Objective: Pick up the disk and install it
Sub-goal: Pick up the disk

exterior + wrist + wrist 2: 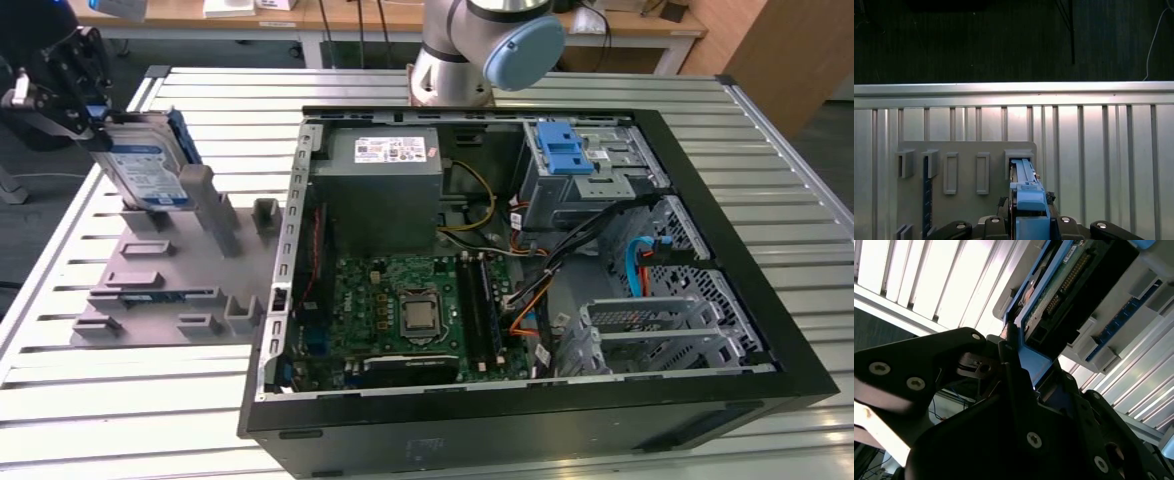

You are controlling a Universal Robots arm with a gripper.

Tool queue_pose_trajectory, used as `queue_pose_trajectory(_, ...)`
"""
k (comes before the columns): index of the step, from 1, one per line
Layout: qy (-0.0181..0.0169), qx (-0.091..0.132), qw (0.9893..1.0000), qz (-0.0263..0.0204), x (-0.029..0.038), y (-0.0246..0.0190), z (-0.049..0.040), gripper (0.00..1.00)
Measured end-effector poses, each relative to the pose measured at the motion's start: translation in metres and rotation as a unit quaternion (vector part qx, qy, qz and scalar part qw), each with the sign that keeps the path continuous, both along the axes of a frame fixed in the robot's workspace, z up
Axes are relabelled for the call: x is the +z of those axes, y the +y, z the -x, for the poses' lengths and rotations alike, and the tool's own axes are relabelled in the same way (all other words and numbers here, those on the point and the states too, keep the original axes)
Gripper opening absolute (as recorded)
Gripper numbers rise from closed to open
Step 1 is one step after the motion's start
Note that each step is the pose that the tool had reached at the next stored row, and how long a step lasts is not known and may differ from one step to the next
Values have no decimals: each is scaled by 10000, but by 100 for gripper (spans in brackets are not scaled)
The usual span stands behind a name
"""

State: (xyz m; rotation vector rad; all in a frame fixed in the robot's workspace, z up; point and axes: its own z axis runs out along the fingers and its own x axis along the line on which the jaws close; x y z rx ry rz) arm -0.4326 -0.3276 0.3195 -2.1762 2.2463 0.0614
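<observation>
One disk (144, 165) stands upright in one grey rack (147, 275) on the tabletop (120, 400); one end effector (96, 115) pinches its blue-framed edge; one open computer case (534, 430) sits beside.

A slatted metal bench (134, 400) carries a grey slotted fixture plate (180, 275) toward the exterior view's left, an open desktop computer case (534, 445) just beside it, and the arm's base (447, 85) farther back.

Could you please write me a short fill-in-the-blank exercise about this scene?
1. The disk stands ___ in the grey holder.
2. The gripper is shut on the disk's ___ plastic bracket.
3. The open computer case lies on the exterior view's ___ of the holder.
Missing words: upright; blue; right.
</observation>
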Motion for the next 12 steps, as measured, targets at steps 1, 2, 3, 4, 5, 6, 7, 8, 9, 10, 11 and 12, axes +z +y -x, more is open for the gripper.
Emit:
queue_pose_trajectory(1, 0, 0, 10000, 0, 3, 0, 0, 36)
queue_pose_trajectory(2, 0, 0, 10000, 0, 7, 0, 0, 36)
queue_pose_trajectory(3, 0, 0, 10000, 0, 10, 0, 0, 36)
queue_pose_trajectory(4, 0, 0, 10000, 0, 14, 0, 0, 36)
queue_pose_trajectory(5, 0, 0, 10000, 0, 17, 0, 0, 36)
queue_pose_trajectory(6, -1, 0, 10000, 0, 20, 0, 0, 36)
queue_pose_trajectory(7, 0, 0, 10000, 0, 24, 0, 0, 36)
queue_pose_trajectory(8, 0, 0, 10000, 0, 27, 0, 0, 36)
queue_pose_trajectory(9, 0, 0, 10000, 0, 30, 0, 0, 36)
queue_pose_trajectory(10, 0, 0, 10000, 0, 33, 0, 0, 36)
queue_pose_trajectory(11, 0, 0, 10000, 0, 35, 0, 0, 36)
queue_pose_trajectory(12, 0, 0, 10000, 0, 38, 0, 0, 36)
